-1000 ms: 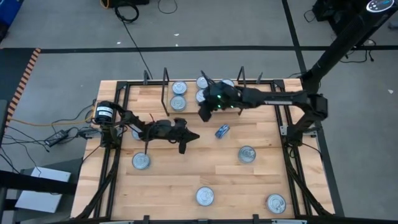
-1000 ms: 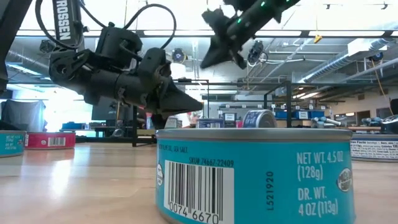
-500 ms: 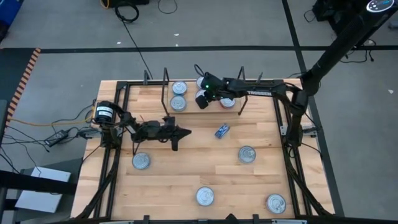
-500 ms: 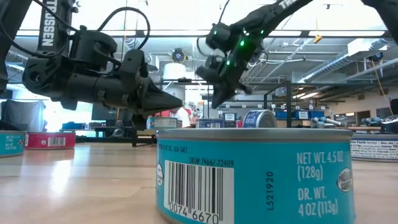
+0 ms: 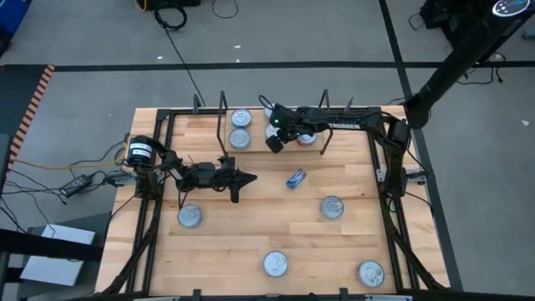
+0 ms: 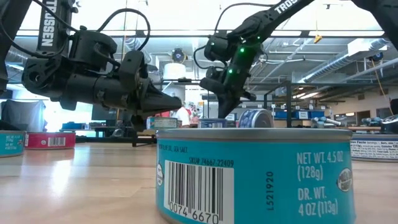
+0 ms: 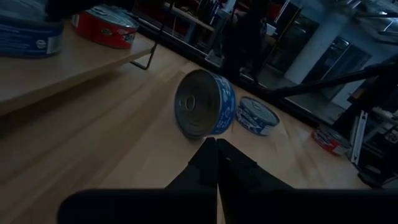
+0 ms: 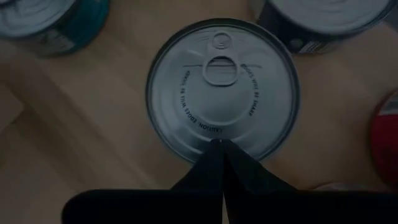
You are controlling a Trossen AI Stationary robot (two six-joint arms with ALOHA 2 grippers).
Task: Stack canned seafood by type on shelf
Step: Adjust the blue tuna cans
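Your tabletop (image 5: 251,242) has 6 tins loose. The shelf (image 5: 255,125) at the far edge holds several, so you're partway. Right gripper (image 5: 273,144) pinched shut, empty, over a shelf tin (image 8: 222,90). Left gripper (image 5: 240,179) shut, facing the tipped blue tin (image 5: 296,178).

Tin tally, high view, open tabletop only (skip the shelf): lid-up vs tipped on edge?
Lid-up tins: 4
Tipped tin, blue label, on edge: 1
Total: 5 in plain sight
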